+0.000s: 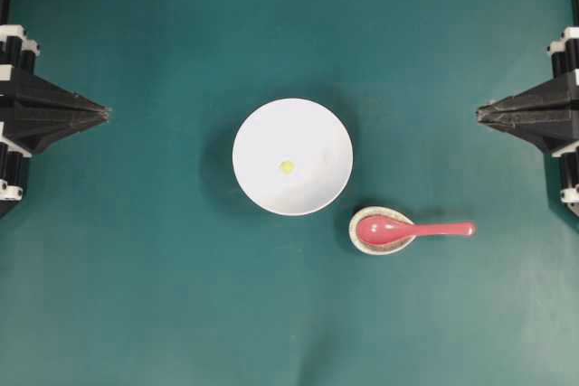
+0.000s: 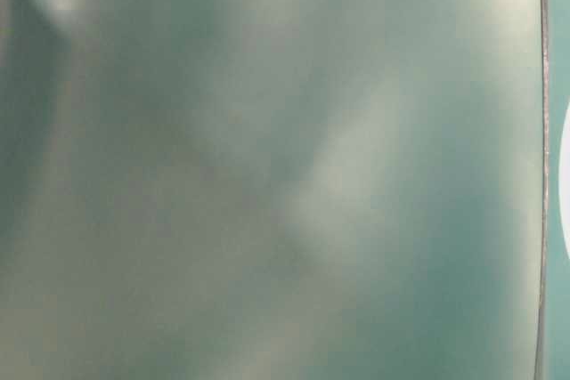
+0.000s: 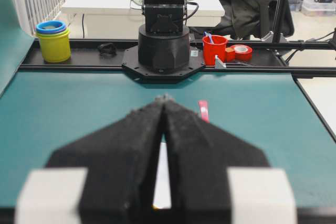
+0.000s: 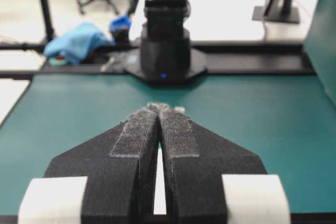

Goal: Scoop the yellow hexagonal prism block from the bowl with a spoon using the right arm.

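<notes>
Both arms are matte black, each gripper (image 1: 107,113) tapering to a sharp wedge, with white blocks clipped at the finger roots.

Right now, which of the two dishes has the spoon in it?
The small speckled beige dish, right of and below the white bowl overhead. The pinkish-red spoon rests in it; the bowl holds only the yellow block.

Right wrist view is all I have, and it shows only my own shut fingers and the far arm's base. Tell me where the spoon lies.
Observer: The spoon rests with its scoop in a small speckled dish, handle pointing toward the right gripper.
Operator: Give me the block's place.
Observer: The yellow block sits inside the white bowl, near its middle.
Operator: Report the left gripper.
Observer: The left gripper is shut at the table's left edge, apart from the bowl.
</notes>
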